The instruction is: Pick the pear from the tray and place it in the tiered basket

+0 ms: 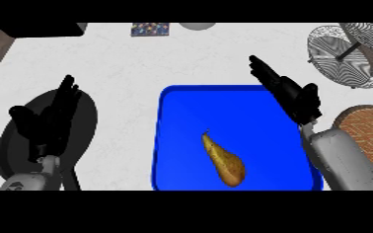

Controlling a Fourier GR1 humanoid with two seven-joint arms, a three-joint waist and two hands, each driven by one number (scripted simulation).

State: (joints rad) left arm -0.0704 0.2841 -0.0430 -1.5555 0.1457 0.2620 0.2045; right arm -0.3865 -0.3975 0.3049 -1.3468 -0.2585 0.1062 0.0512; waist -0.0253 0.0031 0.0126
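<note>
pear lies on blue tray, right hand open above.

Only one view given: from the head, looking steeply down onto the white worktop, so no second view for overlap. Set close above, forearms entering from the lower edge, left hand at the view's left, right hand at its right, unmirrored. Centred roughly on the blue tray, cut by the lower edge. Reaches at the far side a dark block in the left corner and a small patterned thing, perhaps a box, hard to tell. Catches the tiered basket only partly, at the upper right edge.
</note>
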